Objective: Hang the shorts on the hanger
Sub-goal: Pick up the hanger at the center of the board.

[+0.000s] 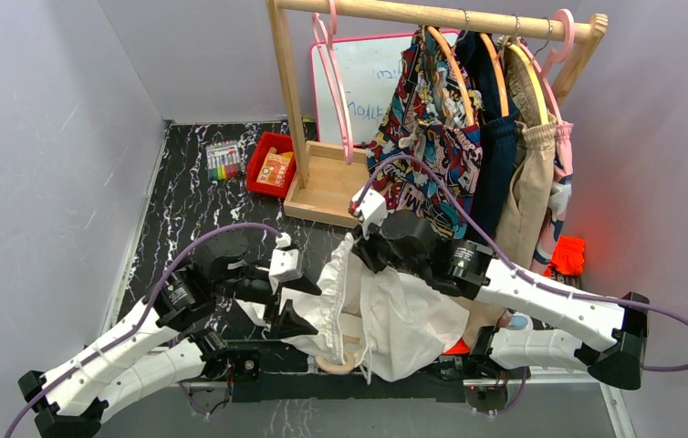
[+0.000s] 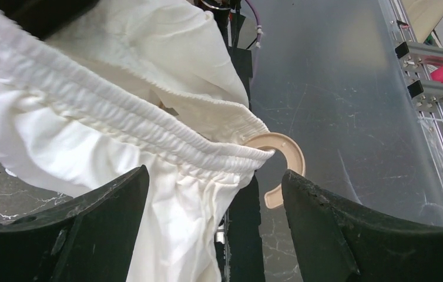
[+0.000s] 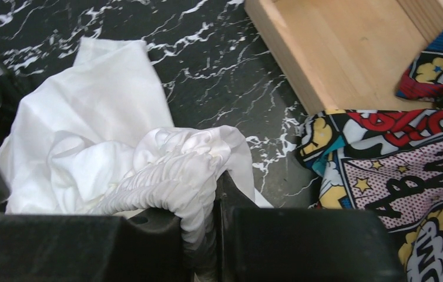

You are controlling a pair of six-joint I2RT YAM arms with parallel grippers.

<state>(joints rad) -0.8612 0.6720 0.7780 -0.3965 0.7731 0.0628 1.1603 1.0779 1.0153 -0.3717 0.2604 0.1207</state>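
Tightly, right hand [image 3: 210,202] grips shorts [image 3: 107,111] by elastic waistband.

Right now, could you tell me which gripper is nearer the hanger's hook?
Left. The left gripper is open with the hook just ahead between its fingers; the right gripper, shut on the shorts, is farther away, toward the rack.

Bright, even, diffuse light with soft shadows. The shorts [image 1: 386,310] are near blown-out in the wrist views. Red glow on the wall [image 1: 651,164] right of the shorts. Left gripper [image 2: 214,173] fingers [image 2: 90,235] are slightly soft up close.
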